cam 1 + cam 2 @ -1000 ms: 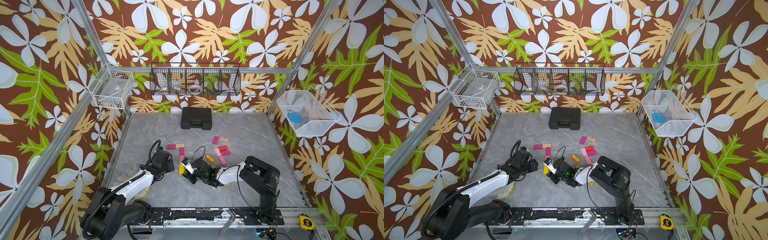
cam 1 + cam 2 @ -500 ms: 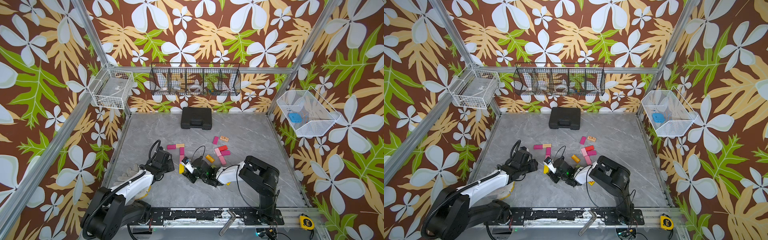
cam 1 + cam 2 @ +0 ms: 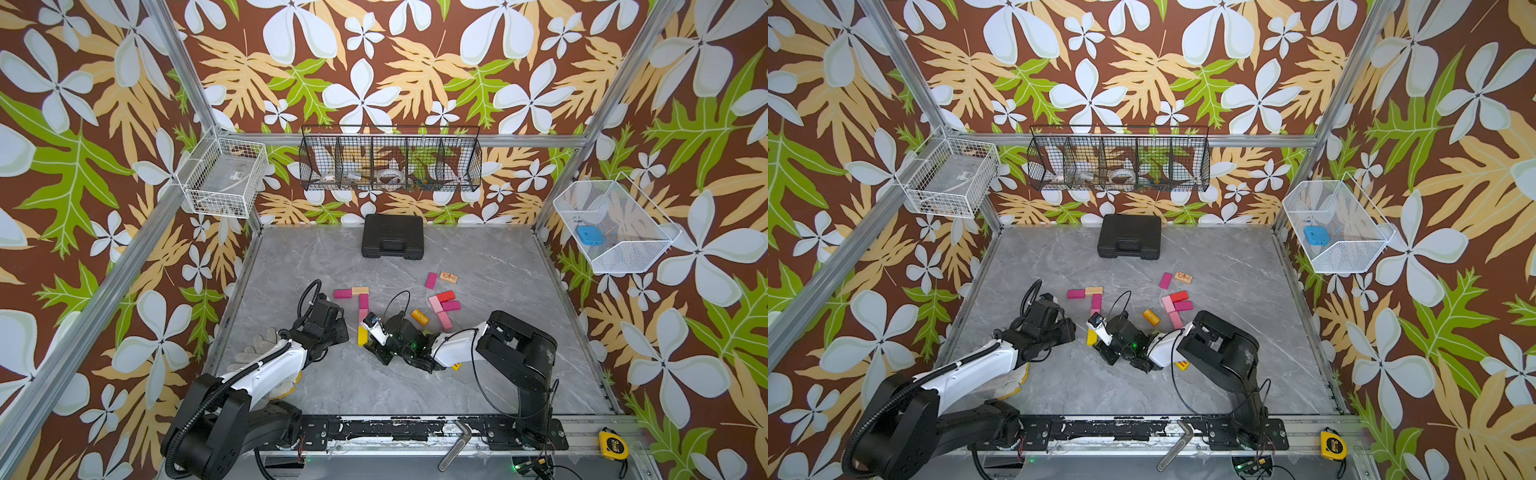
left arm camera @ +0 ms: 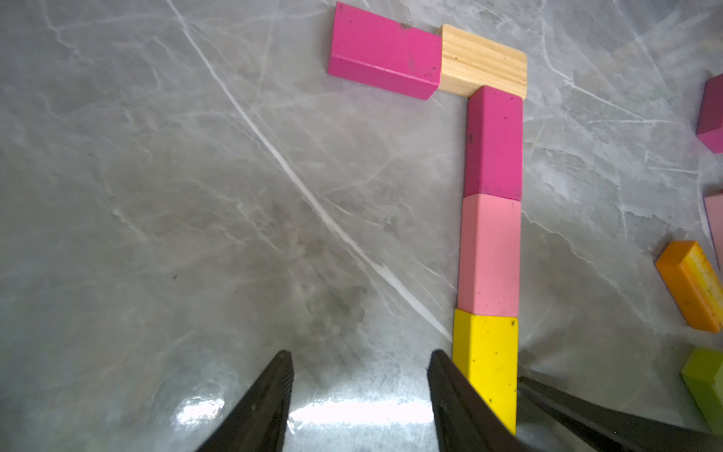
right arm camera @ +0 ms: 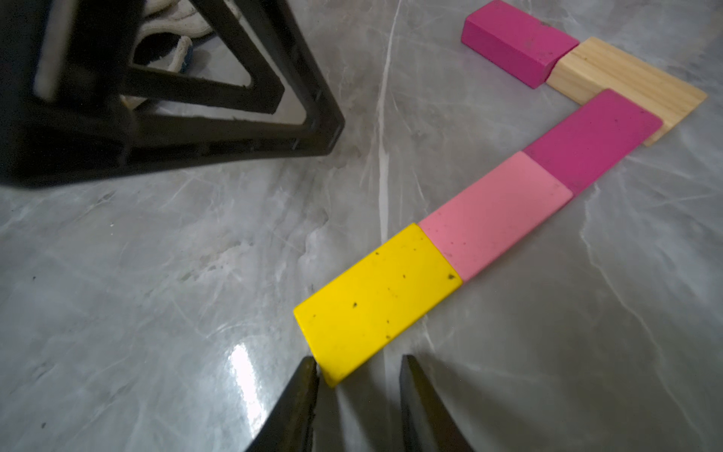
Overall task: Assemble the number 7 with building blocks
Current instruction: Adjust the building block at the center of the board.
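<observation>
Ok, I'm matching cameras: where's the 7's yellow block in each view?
Top view: yellow block, foot of the 7's stem.
Top view: yellow block, same place.
Left wrist: yellow block just outside the left hand.
Right wrist: yellow block just ahead of the right hand.
Shared landmark: plain wood block at the 7's corner.

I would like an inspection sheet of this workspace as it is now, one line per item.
Surface: grey marble tabletop, glossy.
Job's things: magenta block and wood block form the bar; second magenta block, pink block, yellow block form the stem; spare blocks aside.
Clutter: black case, white glove.
Tools: left tool open, empty; right tool open, empty, at the yellow block's end.
Cables: black cable loops at the left wrist.
Surroundings: wire basket, tape measure.
</observation>
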Robot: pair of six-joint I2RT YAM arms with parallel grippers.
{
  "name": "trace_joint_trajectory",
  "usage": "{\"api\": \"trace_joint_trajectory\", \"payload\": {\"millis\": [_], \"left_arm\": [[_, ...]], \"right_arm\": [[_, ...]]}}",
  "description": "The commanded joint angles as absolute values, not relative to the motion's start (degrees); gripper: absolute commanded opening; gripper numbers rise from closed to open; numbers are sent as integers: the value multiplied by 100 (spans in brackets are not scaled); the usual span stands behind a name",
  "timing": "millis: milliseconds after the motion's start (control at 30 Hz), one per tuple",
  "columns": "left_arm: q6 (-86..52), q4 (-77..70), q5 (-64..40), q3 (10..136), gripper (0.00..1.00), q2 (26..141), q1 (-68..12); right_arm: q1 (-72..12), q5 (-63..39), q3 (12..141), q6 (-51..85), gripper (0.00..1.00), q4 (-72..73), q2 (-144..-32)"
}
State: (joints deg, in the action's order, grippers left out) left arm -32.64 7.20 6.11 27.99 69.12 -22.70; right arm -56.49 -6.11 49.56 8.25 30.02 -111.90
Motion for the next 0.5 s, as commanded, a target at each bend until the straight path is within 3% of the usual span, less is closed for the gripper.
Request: {"api": "trace_joint_trajectory", "payload": {"millis": [0, 467], "left_arm": [[-3236, 686, 646, 2795, 58, 6922, -2259], [-3237, 599, 660, 2985, 58, 6820, -2022]], "right_arm": [[-5642, -615, 4948, 824, 36, 2640, -11241], [-5465, -808, 4669, 679, 36, 2642, -10748]]}}
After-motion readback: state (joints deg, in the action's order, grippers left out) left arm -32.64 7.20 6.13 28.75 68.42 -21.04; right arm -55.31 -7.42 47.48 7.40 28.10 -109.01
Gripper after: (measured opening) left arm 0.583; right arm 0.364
